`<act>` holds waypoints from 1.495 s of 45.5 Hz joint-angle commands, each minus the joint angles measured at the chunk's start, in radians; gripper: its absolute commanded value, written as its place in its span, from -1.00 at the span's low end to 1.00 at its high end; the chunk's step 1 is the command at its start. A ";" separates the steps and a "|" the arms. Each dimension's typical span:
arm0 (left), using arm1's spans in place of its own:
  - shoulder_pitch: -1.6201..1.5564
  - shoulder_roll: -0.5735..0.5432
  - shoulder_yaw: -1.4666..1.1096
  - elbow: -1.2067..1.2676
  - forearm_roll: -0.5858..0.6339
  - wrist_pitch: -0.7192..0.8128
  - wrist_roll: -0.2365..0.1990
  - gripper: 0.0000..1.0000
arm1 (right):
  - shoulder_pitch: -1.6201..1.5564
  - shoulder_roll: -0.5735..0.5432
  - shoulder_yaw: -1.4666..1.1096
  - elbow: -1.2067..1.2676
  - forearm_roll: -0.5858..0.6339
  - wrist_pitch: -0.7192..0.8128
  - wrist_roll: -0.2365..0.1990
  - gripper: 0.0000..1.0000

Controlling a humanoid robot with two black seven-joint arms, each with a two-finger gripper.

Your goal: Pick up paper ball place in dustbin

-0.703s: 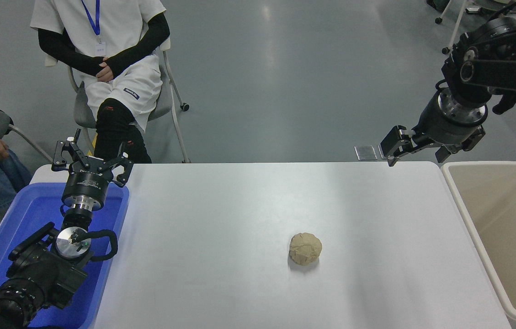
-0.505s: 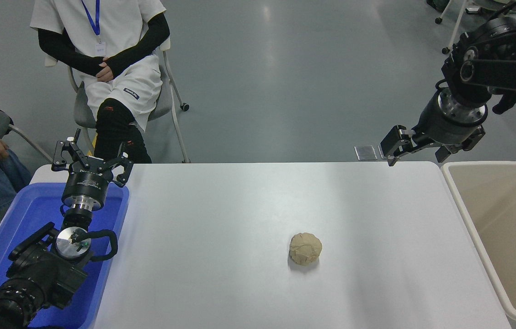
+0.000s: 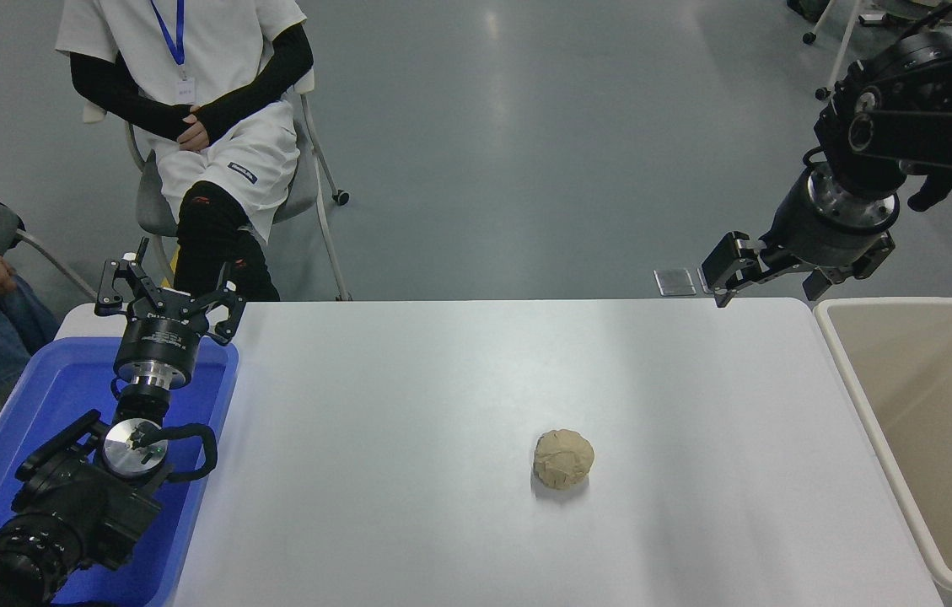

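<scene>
Right gripper (image 3: 766, 274): fingers spread wide, nothing between them, hanging in the air above the table's far right corner, just left of the dustbin's far end. Left gripper (image 3: 164, 291): fingers splayed open too, holding nothing, parked over the blue tray (image 3: 45, 396) at lower left.

Paper ball (image 3: 564, 458) sits alone on the white table (image 3: 408, 396), right of centre, toward the near side, well apart from the right gripper and clear of the dustbin (image 3: 863, 371), which stands against the table's right edge. Inside of the bin, as far as visible, looks bare.

Step in hand, by my read: the reach. Nothing grasped yet. To do it well: bring the right arm toward the camera and leftward until the open fingers straddle the ball, come down from above, centre on the ball's widest part. The ball looks about as wide as the gripper, so keep the fingers fully open on descent. Crumpled paper is light and gives; an off-centre close would likely roll or nudge it. Close gently, lift clear of the bin's rim before crossing right.

Count: one paper ball, one dustbin, one blue tray, one table, two grippers. Two people at the far left: one seated on a chair (image 3: 307, 181), another only partly in view.
</scene>
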 commanded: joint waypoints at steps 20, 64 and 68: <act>0.000 0.000 0.000 0.000 0.001 0.000 0.000 0.98 | -0.020 0.000 0.066 0.000 0.000 0.000 0.000 1.00; 0.000 0.000 0.000 0.000 -0.001 0.000 0.000 0.98 | -0.116 0.017 0.178 -0.058 0.022 0.000 0.000 1.00; 0.000 0.000 0.000 0.000 -0.001 0.001 0.000 0.98 | -0.184 0.017 0.270 -0.067 0.005 0.000 -0.002 1.00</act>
